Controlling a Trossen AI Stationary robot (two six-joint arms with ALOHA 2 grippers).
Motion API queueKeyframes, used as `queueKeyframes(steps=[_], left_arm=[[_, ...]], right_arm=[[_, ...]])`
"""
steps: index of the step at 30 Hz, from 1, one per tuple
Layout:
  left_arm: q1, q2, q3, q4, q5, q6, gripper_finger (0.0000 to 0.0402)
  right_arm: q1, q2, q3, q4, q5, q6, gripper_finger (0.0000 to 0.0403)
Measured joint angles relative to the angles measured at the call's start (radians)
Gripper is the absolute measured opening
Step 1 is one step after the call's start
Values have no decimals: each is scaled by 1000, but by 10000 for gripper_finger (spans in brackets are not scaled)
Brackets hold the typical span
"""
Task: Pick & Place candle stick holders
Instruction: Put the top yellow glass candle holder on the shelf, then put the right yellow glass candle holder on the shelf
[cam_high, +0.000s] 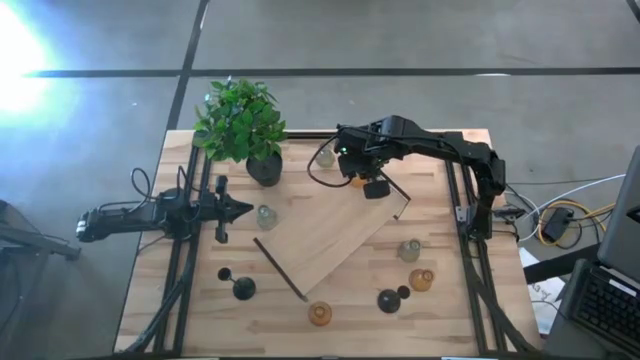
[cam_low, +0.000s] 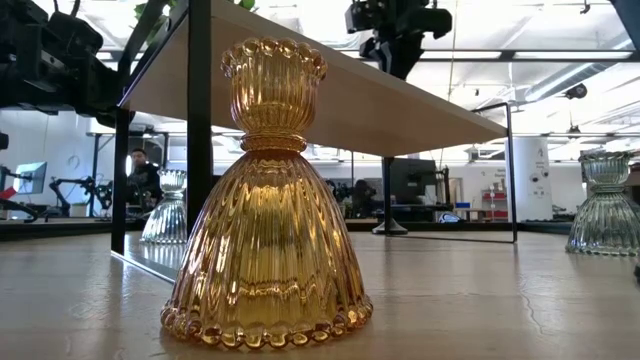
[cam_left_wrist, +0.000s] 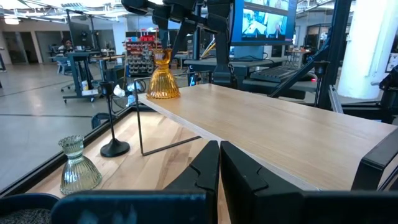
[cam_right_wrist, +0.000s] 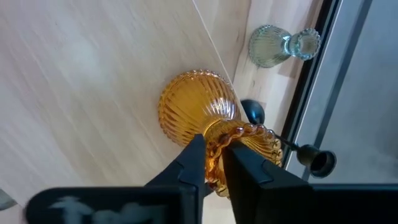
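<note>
Starting at nine o'clock, the left end effector (cam_high: 222, 210) waited with its fingers pressed together over the table (cam_high: 180, 300), holding nothing, a green-grey holder (cam_high: 265, 215) just beside it. Toward the centre lay the raised wooden shelf (cam_high: 330, 235). At about twelve o'clock the right end effector (cam_right_wrist: 214, 163) pinched the beaded cup of an amber candle stick holder (cam_right_wrist: 199, 112), whose base rested on the shelf's far corner, close to the edge. Releasing well probably meant spreading the fingers evenly, then lifting straight up so neither fingertip dragged the glass off.
</note>
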Motion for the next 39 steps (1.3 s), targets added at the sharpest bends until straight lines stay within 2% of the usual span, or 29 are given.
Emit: queueKeyframes(steps=[4, 15, 29, 34, 39], left_arm=[[0, 0, 0, 0, 0, 0, 19], [0, 0, 0, 0, 0, 0, 19], [0, 0, 0, 0, 0, 0, 19], [0, 0, 0, 0, 0, 0, 19], [0, 0, 0, 0, 0, 0, 19]], right_arm=[[0, 1, 0, 1, 0, 0, 81], [0, 1, 1, 25, 6, -7, 98], [11, -7, 6, -7, 33, -2, 158], [31, -10, 56, -18, 34, -2, 161], [56, -11, 170, -49, 62, 8, 154]])
